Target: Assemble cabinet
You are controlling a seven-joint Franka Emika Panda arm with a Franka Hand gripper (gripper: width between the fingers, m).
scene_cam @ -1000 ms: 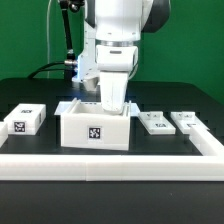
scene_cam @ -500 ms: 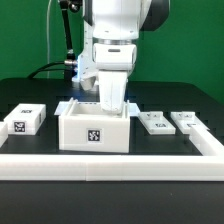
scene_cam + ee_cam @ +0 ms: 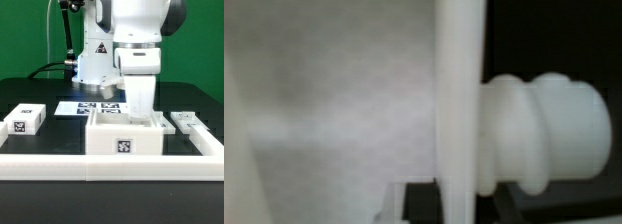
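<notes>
The large white cabinet box stands near the front rail, right of center in the exterior view, with a tag on its front face. My gripper reaches down into the box at its back right and is shut on the box's wall. In the wrist view the thin white wall runs between my dark fingertips, with my gripper closed around it, and a ribbed round white part sits beside the wall. A small white tagged block lies at the exterior view's left. A small white panel lies at the right.
The marker board lies flat behind the box, partly covered by my arm. A long white rail edges the table's front and turns back along the right side. The arm's base stands behind.
The box has slid toward the exterior view's right with my gripper in it. The marker board is now less covered, and one of the two right-hand panels is now partly hidden behind the box.
</notes>
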